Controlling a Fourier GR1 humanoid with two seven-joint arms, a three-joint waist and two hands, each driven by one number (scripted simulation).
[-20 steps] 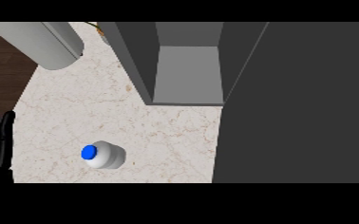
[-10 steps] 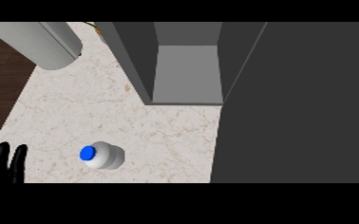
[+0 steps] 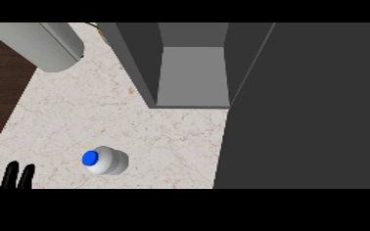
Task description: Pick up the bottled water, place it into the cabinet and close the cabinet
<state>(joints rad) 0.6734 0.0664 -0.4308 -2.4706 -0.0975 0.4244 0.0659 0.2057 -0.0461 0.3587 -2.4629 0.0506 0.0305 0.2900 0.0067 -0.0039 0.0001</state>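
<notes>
One bottled water, seen from above with its blue cap up, stands on the pale marble counter, in front of and to the left of the grey cabinet, well apart from it. The cabinet's dark door is swung open at its right, baring an inside shelf. Left of the bottle, at the counter's lower corner, black fingertips of the left hand point up, straight and slightly apart, touching nothing. A grey cylinder stands left of the cabinet.
</notes>
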